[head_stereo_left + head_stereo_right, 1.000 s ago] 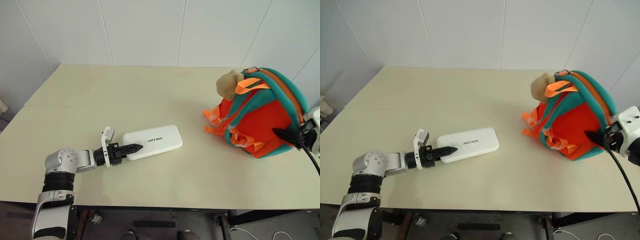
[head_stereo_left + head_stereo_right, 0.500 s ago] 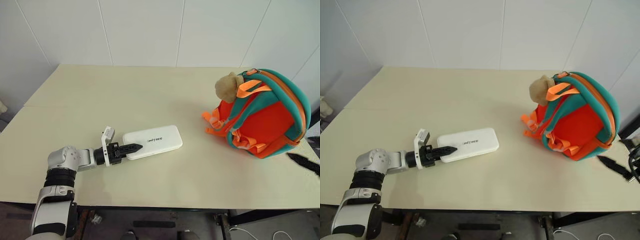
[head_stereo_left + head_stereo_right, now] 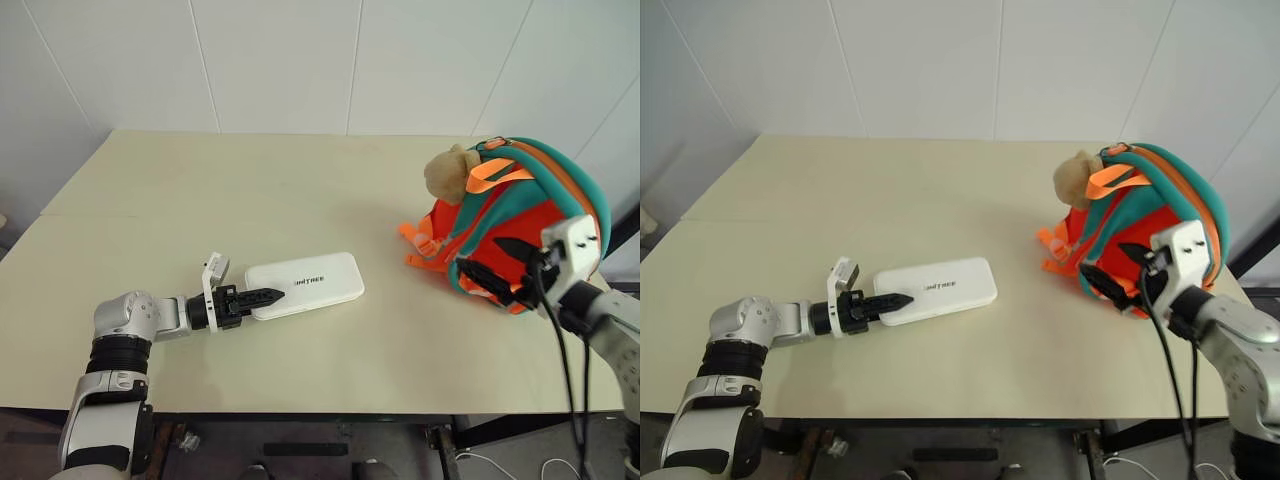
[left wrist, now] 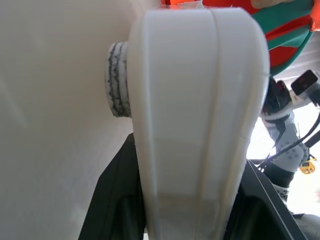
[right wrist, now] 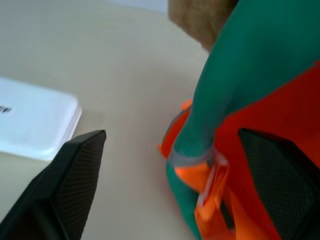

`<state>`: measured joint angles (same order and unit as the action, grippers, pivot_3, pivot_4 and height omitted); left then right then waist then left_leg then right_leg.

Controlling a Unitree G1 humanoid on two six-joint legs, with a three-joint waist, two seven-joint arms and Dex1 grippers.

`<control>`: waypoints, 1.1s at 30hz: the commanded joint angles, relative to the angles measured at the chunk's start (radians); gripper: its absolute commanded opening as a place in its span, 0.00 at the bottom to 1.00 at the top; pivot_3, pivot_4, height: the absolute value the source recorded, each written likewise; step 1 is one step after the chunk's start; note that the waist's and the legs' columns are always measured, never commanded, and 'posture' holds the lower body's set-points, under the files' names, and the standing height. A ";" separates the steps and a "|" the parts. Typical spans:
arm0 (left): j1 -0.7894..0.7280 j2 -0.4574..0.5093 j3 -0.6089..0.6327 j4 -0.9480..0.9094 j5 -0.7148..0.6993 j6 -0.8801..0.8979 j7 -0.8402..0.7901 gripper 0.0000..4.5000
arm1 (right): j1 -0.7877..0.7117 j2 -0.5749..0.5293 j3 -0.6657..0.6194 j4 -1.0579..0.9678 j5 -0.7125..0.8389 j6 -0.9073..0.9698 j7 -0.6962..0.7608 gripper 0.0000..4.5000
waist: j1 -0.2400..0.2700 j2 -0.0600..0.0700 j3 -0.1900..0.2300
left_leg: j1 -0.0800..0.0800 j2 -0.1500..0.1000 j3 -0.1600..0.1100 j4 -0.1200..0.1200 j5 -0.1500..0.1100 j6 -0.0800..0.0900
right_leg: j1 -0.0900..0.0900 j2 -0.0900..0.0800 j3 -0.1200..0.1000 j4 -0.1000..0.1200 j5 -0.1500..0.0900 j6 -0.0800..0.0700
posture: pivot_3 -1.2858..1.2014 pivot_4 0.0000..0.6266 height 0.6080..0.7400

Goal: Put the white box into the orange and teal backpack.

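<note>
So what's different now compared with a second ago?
The right end effector had drawn away from the orange and teal backpack to the table's edge; now it is back at the bag's front, jaws wide. The left end effector stays clamped on the white box, which hasn't moved.

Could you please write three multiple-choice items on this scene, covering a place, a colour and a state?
1. Where does the white box lie?
A. On the table, apart from the backpack
B. Inside the backpack
C. On the floor

2. What colour is the plush ball on the orange and teal backpack?
A. Blue
B. Tan
C. Black

3. How do the right gripper's jaws stand?
A. Shut on a strap
B. Shut on the box
C. Open, at the backpack's front

Key: 1 A, the box rests flat on the tabletop with the left gripper shut on its end. 2 B, the ball is tan. 3 C, the fingers stand wide apart.
</note>
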<state>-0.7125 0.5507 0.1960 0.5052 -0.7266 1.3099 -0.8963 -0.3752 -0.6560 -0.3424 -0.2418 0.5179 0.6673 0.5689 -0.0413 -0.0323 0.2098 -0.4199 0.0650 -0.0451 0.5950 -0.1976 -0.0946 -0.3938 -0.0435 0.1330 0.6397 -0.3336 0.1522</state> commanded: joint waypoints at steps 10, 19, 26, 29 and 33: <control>0.083 -0.014 0.134 -0.149 -0.052 0.051 0.121 0.30 | -0.282 0.184 0.143 0.389 -0.206 -0.311 -0.126 0.86 | -0.014 0.000 0.000 | 0.000 0.000 0.000 0.000 0.001 -0.001 | -0.001 0.000 0.000 0.004 -0.001 0.000 | 0.52 0.24 1.00; 0.107 0.024 0.205 -0.189 -0.075 0.037 0.154 0.30 | -0.275 0.202 0.210 0.279 -0.020 -0.355 0.237 0.16 | -0.025 0.000 0.000 | 0.001 0.000 0.000 0.000 0.001 -0.001 | -0.001 0.000 0.000 0.005 -0.001 0.000 | 0.52 0.24 1.00; 0.134 0.150 0.252 -0.161 -0.085 -0.007 0.099 0.30 | -0.270 0.097 0.275 -0.007 0.374 0.087 0.475 0.01 | -0.045 0.001 0.001 | 0.001 0.001 0.000 -0.002 0.001 -0.001 | -0.001 0.001 0.000 0.005 -0.001 0.000 | 0.52 0.24 1.00; 0.196 0.196 0.310 -0.231 -0.147 0.005 0.041 0.30 | -0.291 0.050 0.281 -0.063 0.526 0.251 0.509 0.01 | -0.044 0.001 0.001 | 0.001 0.001 -0.001 -0.003 0.001 -0.001 | -0.002 0.001 -0.001 0.005 -0.002 -0.001 | 0.52 0.24 1.00; 0.268 0.194 0.368 -0.363 -0.197 -0.084 -0.012 0.30 | -0.326 0.012 0.289 -0.076 0.632 0.366 0.539 0.01 | -0.035 0.000 0.001 | -0.001 0.001 -0.001 -0.003 0.000 -0.001 | -0.003 0.000 -0.001 0.003 -0.003 -0.002 | 0.52 0.24 1.00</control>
<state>-0.4451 0.7308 0.5176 0.2170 -0.8797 1.2794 -0.8734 -0.6803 -0.6270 -0.0449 -0.2740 1.0886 1.0047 1.0759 -0.0759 -0.0323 0.2108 -0.4211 0.0663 -0.0458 0.5923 -0.1980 -0.0961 -0.3973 -0.0435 0.1313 0.6431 -0.3370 0.1497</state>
